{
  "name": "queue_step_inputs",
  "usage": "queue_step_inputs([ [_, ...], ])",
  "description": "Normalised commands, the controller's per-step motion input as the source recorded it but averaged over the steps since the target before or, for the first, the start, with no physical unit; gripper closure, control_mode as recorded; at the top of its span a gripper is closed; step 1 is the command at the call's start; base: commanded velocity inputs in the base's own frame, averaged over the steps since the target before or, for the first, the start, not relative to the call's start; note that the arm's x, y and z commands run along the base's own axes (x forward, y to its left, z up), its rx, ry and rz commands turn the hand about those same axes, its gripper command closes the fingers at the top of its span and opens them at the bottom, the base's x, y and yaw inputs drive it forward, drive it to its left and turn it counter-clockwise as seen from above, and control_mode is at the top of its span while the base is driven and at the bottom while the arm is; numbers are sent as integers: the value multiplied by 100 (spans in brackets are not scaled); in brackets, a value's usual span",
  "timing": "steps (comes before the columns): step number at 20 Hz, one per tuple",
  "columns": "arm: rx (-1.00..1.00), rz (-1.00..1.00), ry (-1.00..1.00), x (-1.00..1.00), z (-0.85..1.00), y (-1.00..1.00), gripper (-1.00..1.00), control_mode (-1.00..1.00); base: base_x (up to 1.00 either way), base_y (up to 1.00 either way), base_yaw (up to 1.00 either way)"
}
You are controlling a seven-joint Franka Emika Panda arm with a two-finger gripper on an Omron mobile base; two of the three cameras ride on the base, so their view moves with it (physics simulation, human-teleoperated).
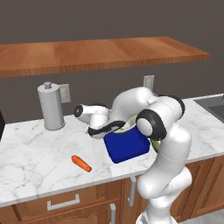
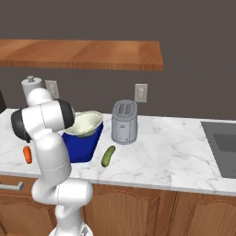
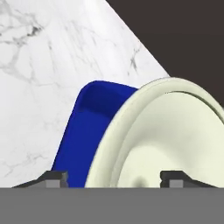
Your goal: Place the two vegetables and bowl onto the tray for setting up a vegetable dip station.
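White marble counter runs under a wooden shelf. From the left base view, the deep blue rectangular tray (image 1: 127,148) sits near the front edge, with the small orange carrot (image 1: 81,163) lying well apart on bare counter. From the right base view, the pale cream round bowl (image 2: 86,123) rests tilted on the tray, while the dark green cucumber (image 2: 108,156) lies just beside it. In the hand view, the gripper (image 3: 114,177) stands wide astride the bowl's rim. Bowl placed; both vegetables remain.
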Motion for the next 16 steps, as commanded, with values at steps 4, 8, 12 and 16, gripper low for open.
queue_step_inputs([
  [4,2,-2,-5,-8,20,0,-100,-100,0,0,0],
  [8,4,-5,0,-17,20,0,-100,-100,0,0,0],
  [12,4,-2,-1,-15,21,0,-100,-100,0,0,0],
  [16,2,-2,-2,-17,26,0,-100,-100,0,0,0],
])
